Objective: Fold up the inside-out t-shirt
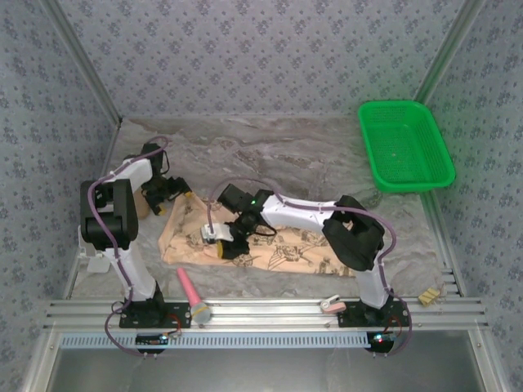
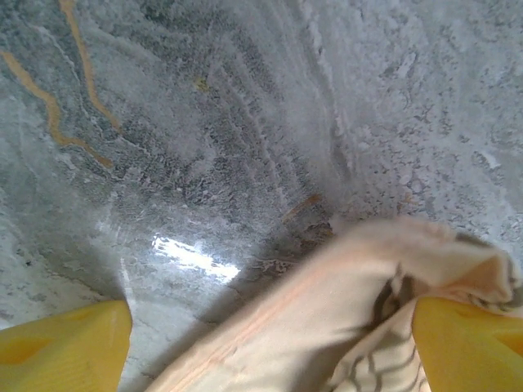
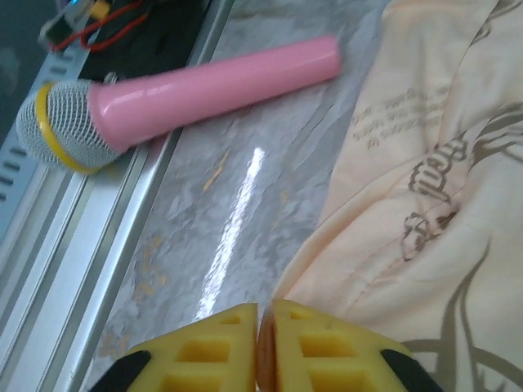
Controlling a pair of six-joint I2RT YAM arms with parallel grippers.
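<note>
The inside-out t-shirt lies spread on the marble table, peach-tan with dark printed motifs, left of centre. My left gripper is at its far left corner. In the left wrist view this gripper stands open, and a raised bunch of the t-shirt lies between the yellow fingers, close to the right one. My right gripper sits at the shirt's near edge. In the right wrist view it is shut on a thin fold of the t-shirt, with a peach sliver pinched between the pads.
A pink toy microphone lies at the near edge by the metal rail, close to my right gripper. A green plastic basket stands at the back right. A small tan object sits at the near right.
</note>
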